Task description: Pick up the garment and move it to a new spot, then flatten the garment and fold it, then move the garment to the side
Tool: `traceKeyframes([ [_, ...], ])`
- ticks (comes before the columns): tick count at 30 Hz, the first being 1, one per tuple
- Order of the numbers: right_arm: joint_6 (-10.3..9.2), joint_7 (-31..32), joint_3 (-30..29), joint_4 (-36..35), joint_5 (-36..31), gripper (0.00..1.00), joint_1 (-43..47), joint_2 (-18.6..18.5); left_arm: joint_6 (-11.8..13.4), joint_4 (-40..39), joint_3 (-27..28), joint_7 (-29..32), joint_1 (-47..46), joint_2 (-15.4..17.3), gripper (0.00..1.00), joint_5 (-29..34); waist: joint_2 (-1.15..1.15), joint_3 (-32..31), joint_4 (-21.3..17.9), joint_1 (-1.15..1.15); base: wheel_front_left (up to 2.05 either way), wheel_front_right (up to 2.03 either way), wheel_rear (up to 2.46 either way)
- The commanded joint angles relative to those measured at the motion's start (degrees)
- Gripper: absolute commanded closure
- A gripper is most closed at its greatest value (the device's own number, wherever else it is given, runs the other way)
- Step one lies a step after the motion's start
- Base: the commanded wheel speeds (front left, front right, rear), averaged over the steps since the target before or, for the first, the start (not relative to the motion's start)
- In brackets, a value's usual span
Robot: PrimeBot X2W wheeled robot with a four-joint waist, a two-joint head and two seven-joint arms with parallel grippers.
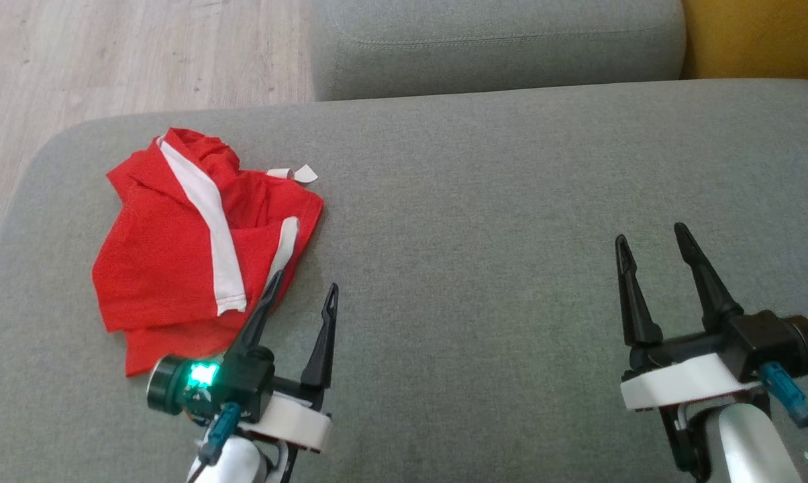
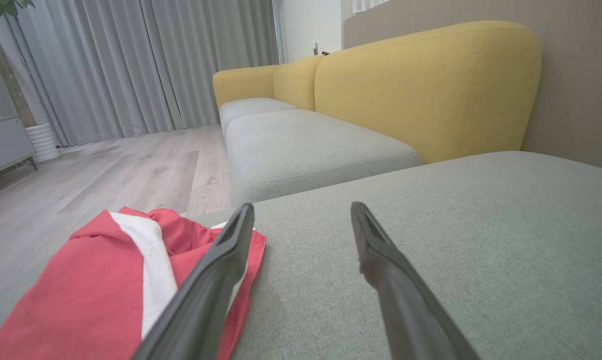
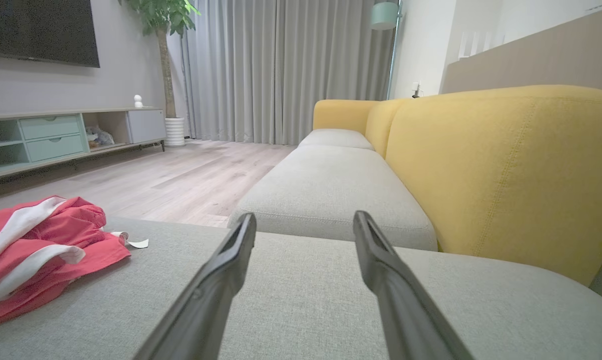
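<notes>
The garment is red with white stripes and lies crumpled on the left part of the grey cushion. A white tag pokes out at its far edge. My left gripper stands open beside the garment's right edge, its left finger over the red cloth, nothing between the fingers. In the left wrist view the garment fills the lower left beside my left gripper. My right gripper is open over bare cushion at the right. In the right wrist view the garment lies far left of my right gripper.
The cushion's left edge drops to a wooden floor. A second grey seat cushion lies beyond, with yellow backrests along the right. A TV cabinet, a plant and curtains stand across the room.
</notes>
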Motion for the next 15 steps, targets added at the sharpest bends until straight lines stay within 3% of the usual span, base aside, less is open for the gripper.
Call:
traceKeyframes([
  [1,-0.04,-0.9,1.6,-2.7,-2.3,0.0,-1.0,-0.4,0.9,-1.8,0.9,-1.0,-3.5,0.7,0.0,1.3,0.0,0.0,0.1,0.0,0.0,0.0,0.0],
  [6,-0.04,-1.7,1.1,-2.9,-2.0,0.0,-0.4,-0.4,0.5,-3.4,2.0,-1.8,-2.5,-0.6,0.0,-1.5,0.0,0.1,0.3,0.0,0.0,0.0,0.0],
  [15,-0.04,-3.4,-1.2,1.2,5.3,0.0,1.4,-0.5,-5.3,-5.0,7.9,-3.5,1.1,-4.3,0.0,-2.1,0.0,0.3,0.2,0.0,0.0,0.0,0.0],
])
